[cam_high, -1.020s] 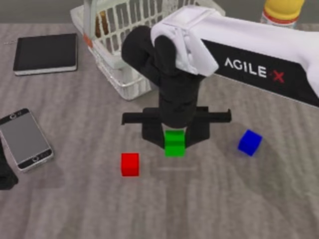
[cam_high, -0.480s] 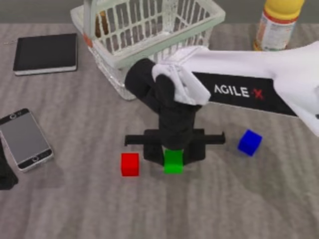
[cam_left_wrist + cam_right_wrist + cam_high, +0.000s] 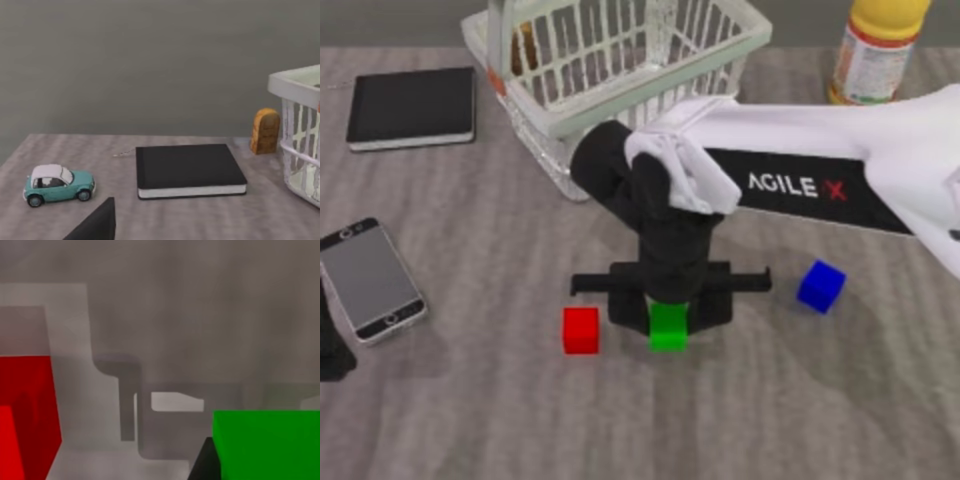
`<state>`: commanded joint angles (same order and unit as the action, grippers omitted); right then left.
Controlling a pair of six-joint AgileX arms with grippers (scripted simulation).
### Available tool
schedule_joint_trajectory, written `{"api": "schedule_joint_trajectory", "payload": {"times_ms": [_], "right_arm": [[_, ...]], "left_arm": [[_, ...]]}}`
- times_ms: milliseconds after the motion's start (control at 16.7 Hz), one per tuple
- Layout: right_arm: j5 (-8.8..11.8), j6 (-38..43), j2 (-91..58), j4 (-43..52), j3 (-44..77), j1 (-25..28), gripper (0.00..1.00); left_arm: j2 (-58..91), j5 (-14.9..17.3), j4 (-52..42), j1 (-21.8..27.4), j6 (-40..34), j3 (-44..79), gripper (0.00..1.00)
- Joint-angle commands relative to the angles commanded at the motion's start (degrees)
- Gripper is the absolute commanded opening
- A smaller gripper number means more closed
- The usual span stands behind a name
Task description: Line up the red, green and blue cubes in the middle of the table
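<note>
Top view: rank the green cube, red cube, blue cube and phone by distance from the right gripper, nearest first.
1. green cube, at the right gripper, table centre
2. red cube, just to its left
3. blue cube, to its right
4. phone, far left

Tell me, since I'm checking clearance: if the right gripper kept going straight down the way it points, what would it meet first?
Probably the table: the right gripper points down with the green cube between its fingers, seemingly resting there already.
</note>
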<state>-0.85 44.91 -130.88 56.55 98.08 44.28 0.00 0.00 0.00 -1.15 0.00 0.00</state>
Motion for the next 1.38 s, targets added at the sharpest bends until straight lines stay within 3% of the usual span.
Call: {"api": "schedule_joint_trajectory", "payload": {"times_ms": [540,1140,1380], "right_arm": [[0.0,0.0,0.0,0.0,0.0,0.0,0.98],[0.0,0.0,0.1,0.2,0.2,-0.1,1.0],[0.0,0.2,1.6,6.9,5.0,0.1,1.0]], "left_arm": [[0.0,0.0,0.0,0.0,0.0,0.0,1.0],[0.0,0.0,0.0,0.0,0.0,0.0,1.0],[0.0,0.0,0.0,0.0,0.0,0.0,1.0]]}}
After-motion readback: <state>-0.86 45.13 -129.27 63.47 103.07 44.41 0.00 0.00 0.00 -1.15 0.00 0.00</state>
